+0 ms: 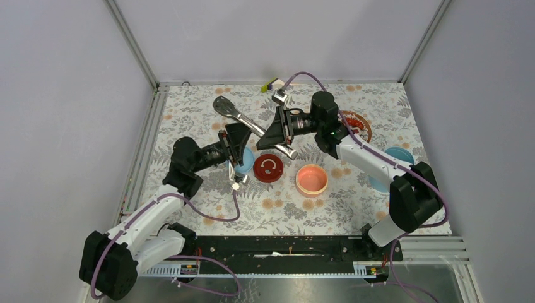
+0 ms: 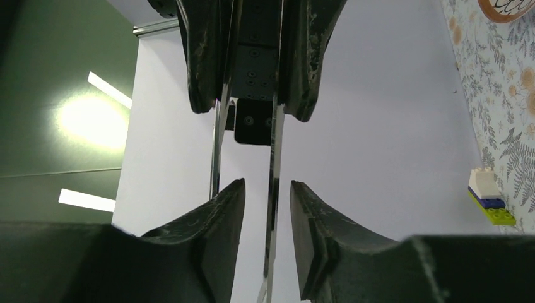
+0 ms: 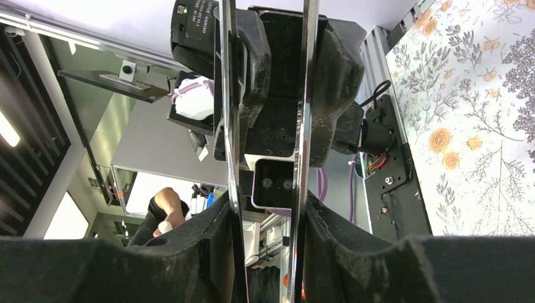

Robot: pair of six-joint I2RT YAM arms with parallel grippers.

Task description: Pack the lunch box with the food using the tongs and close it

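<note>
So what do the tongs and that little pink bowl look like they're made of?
The tongs: metal, polished, probably steel; their thin arms reflect like mirrors in the wrist views. The pink bowl: likely plastic, smooth and slightly glossy, in salmon with a pale cream rim; ceramic can't be ruled out from this view.

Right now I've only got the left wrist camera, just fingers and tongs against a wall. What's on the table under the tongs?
Observer: In the top view the tongs are held up over the table; a dark red disc lies by their near tip.
Operator: Where's the pink bowl?
Observer: The salmon-pink bowl stands just right of that disc, apart from it, and looks empty.
Operator: And the food?
Observer: Red-brown pieces lie in the patterned dish at the far right, half hidden by the right arm.
</note>
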